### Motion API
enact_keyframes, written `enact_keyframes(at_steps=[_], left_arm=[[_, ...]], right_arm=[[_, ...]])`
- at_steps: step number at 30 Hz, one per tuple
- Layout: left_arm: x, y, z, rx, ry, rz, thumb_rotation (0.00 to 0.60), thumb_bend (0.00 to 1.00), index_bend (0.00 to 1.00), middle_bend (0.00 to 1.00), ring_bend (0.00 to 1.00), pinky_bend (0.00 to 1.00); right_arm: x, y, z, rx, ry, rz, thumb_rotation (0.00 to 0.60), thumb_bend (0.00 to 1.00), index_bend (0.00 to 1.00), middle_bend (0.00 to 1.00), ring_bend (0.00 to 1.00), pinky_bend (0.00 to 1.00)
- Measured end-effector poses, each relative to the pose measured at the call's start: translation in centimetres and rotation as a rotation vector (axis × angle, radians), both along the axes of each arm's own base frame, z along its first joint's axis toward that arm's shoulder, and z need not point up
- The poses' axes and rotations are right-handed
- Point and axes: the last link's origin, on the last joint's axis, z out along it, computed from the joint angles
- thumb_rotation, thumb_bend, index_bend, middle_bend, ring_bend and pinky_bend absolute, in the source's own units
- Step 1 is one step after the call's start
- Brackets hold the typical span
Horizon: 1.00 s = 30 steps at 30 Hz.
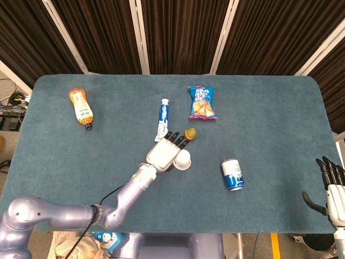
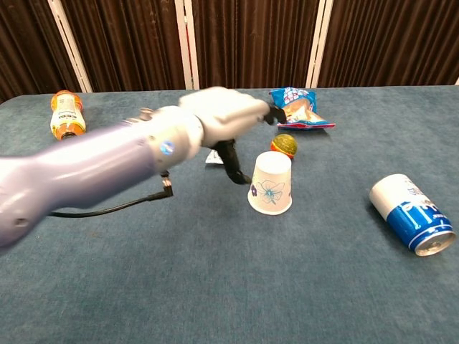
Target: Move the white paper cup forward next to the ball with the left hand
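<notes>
Since the white paper cup (image 2: 271, 184) sits upside down on the surface just beside the ball (image 2: 284, 145), I read my left hand (image 2: 224, 115) as empty, fingers apart. Risk: a finger clipping the cup, toppling it.

The paper cup (image 2: 271, 183) is white with a pale blue flower print. Behind the cup, the ball (image 2: 284, 145) is orange and yellow-green. The can (image 2: 412, 213) right of the cup is blue and white. The chip bag (image 1: 201, 102) is blue with orange, the bottle (image 1: 81, 107) orange, the tube (image 1: 163, 120) white and blue. The tablecloth (image 1: 269, 124) is teal.
</notes>
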Motion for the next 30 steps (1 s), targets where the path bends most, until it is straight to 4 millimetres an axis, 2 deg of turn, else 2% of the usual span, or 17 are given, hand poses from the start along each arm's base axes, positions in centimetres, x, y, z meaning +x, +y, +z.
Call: enact_keyframes(at_steps=[3, 6, 12, 16, 21, 25, 30], left_arm=[[-1.3, -0.3, 2.1, 0.049, -0.016, 0.007, 0.6, 0.17, 0.11, 0.12, 0.08, 0.15], [-3.6, -0.9, 5.1, 0.119, -0.025, 0.016, 0.6, 0.17, 0.11, 0.12, 0.08, 0.15], [-10.9, -3.6, 11.7, 0.245, -0.04, 0.128, 0.6, 0.17, 0.09, 0.11, 0.08, 0.15], [-15.8, -6.3, 16.1, 0.346, -0.05, 0.196, 0.6, 0.16, 0.08, 0.1, 0.07, 0.15], [-20.3, -9.7, 19.8, 0.456, -0.121, 0.292, 0.6, 0.1, 0.01, 0.02, 0.02, 0.11], [-24.2, -13.1, 22.2, 0.517, -0.128, 0.362, 0.6, 0.08, 0.0, 0.0, 0.0, 0.05], [-27.8, -16.1, 23.6, 0.556, -0.116, 0.419, 0.6, 0.08, 0.0, 0.0, 0.0, 0.0]], right_arm=[[0.0, 0.0, -0.1, 0.006, 0.005, 0.001, 0.6, 0.31, 0.0, 0.0, 0.0, 0.04], [0.0, 0.0, -0.1, 0.008, 0.02, 0.003, 0.6, 0.31, 0.0, 0.0, 0.0, 0.04], [-0.1, 0.0, -0.2, 0.003, 0.051, 0.003, 0.6, 0.31, 0.0, 0.0, 0.0, 0.04], [0.0, 0.2, -0.4, 0.003, 0.065, -0.003, 0.6, 0.31, 0.0, 0.0, 0.0, 0.03], [0.2, 0.3, -0.5, -0.007, 0.079, 0.003, 0.6, 0.31, 0.0, 0.0, 0.0, 0.04], [0.2, 0.3, -0.5, -0.014, 0.089, 0.008, 0.6, 0.31, 0.0, 0.0, 0.0, 0.04], [0.2, 0.2, -0.5, -0.02, 0.095, 0.017, 0.6, 0.31, 0.0, 0.0, 0.0, 0.04]])
